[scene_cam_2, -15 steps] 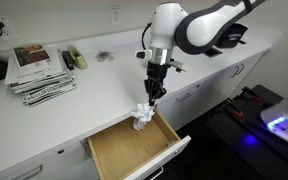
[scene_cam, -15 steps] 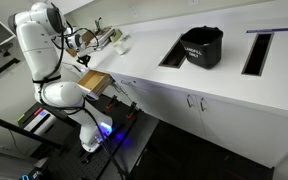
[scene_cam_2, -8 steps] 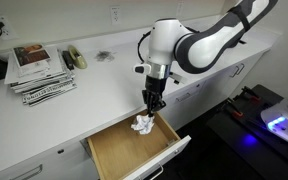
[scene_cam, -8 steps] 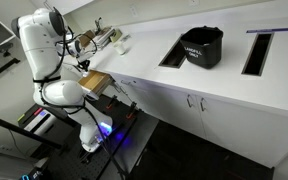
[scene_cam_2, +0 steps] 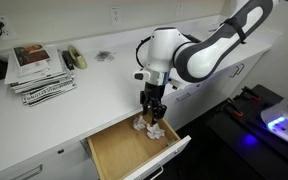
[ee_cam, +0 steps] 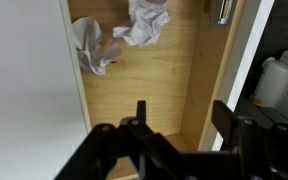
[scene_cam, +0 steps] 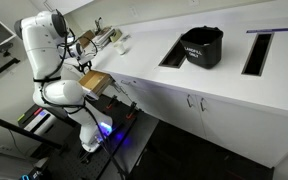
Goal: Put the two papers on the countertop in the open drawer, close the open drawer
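Two crumpled white papers lie on the tan wooden floor of the open drawer [ee_cam: 149,95], one at the left wall [ee_cam: 96,47] and one at the far end [ee_cam: 146,20]. In an exterior view they show as a white clump [scene_cam_2: 154,128] near the drawer's [scene_cam_2: 124,152] right corner. My gripper [ee_cam: 182,120] hangs just above them [scene_cam_2: 152,108], open, its black fingers [ee_cam: 140,112] wide apart with nothing between them. The white countertop [scene_cam_2: 99,85] runs behind the drawer. In an exterior view the drawer [scene_cam: 94,80] juts out beside the arm.
A stack of magazines [scene_cam_2: 39,75] and a small dark object [scene_cam_2: 74,58] sit on the counter at the back left. A black bin [scene_cam: 201,47] stands beside one dark cut-out; a second cut-out [scene_cam: 257,52] lies further along. White cabinet doors [scene_cam: 194,100] are below.
The gripper came down into the drawer with a crumpled paper, then opened and let it go; the paper now rests on the drawer floor.
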Tool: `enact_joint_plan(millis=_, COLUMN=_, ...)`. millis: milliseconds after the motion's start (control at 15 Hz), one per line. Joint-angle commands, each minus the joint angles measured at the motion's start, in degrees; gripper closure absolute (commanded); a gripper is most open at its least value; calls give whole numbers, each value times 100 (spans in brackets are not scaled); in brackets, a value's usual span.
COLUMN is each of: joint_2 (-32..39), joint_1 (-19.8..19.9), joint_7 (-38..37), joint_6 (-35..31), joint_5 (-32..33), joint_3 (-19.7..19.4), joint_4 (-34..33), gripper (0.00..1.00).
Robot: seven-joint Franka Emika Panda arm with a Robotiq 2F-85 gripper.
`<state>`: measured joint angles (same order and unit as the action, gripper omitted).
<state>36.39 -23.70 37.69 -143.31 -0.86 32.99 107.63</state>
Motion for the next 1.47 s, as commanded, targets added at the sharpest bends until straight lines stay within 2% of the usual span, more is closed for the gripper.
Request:
enact_joint_plan(millis=0, joint_2=28, joint_1=26, joint_7=-27, joint_6=14, joint_5=45, joint_3=30, joint_4=-23, gripper=23)
enact_joint_plan(millis=133, joint_2=29, joint_1=26, joint_7=-27, joint_6=14, joint_5=45, joint_3=30, joint_4=-26, gripper=13)
enact_joint_plan(millis=333, joint_2=29, joint_1=26, joint_7=-27, joint_6=14, joint_5=45, joint_3=30, joint_4=-29, gripper=13)
enact_joint_plan(millis=400, joint_2=29, joint_1=26, joint_7=-27, joint_6=14, joint_5=45, joint_3=30, joint_4=-29, gripper=3)
enact_joint_plan(millis=600, joint_2=119, joint_1=-207, joint_7=369, joint_6=321, joint_5=379, joint_3=178, joint_4=-402, gripper=0)
enact_joint_plan(millis=933, joint_2=329, joint_1=-693, joint_7=913, joint_6=1606, joint_5=476, joint_3=635, joint_4=-1158, gripper=0)
enact_joint_plan(millis=1267, joint_2=910, joint_1=-1519, joint_7=1260, joint_6=3234, joint_5=524, joint_3=557, joint_4=-2093, gripper=0)
enact_joint_plan(millis=1400, joint_2=1124, joint_1=-1759, joint_7=1713, joint_6=3541, joint_5=612, joint_3=515, joint_4=-2302, gripper=0)
